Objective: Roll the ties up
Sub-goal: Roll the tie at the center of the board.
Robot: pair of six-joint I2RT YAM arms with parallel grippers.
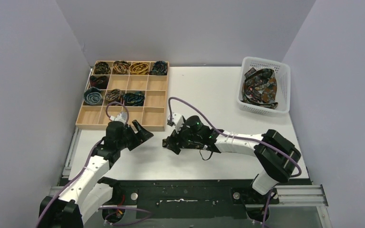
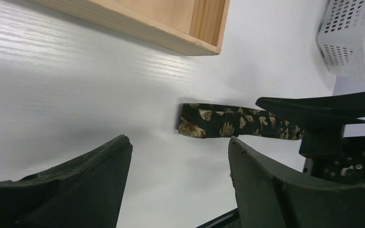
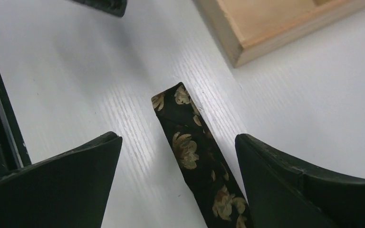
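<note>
A black tie (image 3: 193, 153) with gold flowers lies flat on the white table, its narrow end pointing toward the wooden tray. My right gripper (image 3: 177, 138) is open and straddles this strip, with neither finger touching it. In the left wrist view the same tie (image 2: 223, 122) lies ahead of my open left gripper (image 2: 179, 141), which holds nothing. From above, the left gripper (image 1: 141, 135) and the right gripper (image 1: 170, 143) face each other closely, and the tie is mostly hidden under the right one. More ties (image 1: 260, 87) lie heaped in the basket.
The wooden compartment tray (image 1: 121, 126) stands at the back left, with several coiled ties (image 1: 139, 68) in its far cells; its corner (image 2: 204, 29) is just beyond the strip. A white plastic basket (image 1: 266, 61) stands at the back right. Grey walls enclose the table.
</note>
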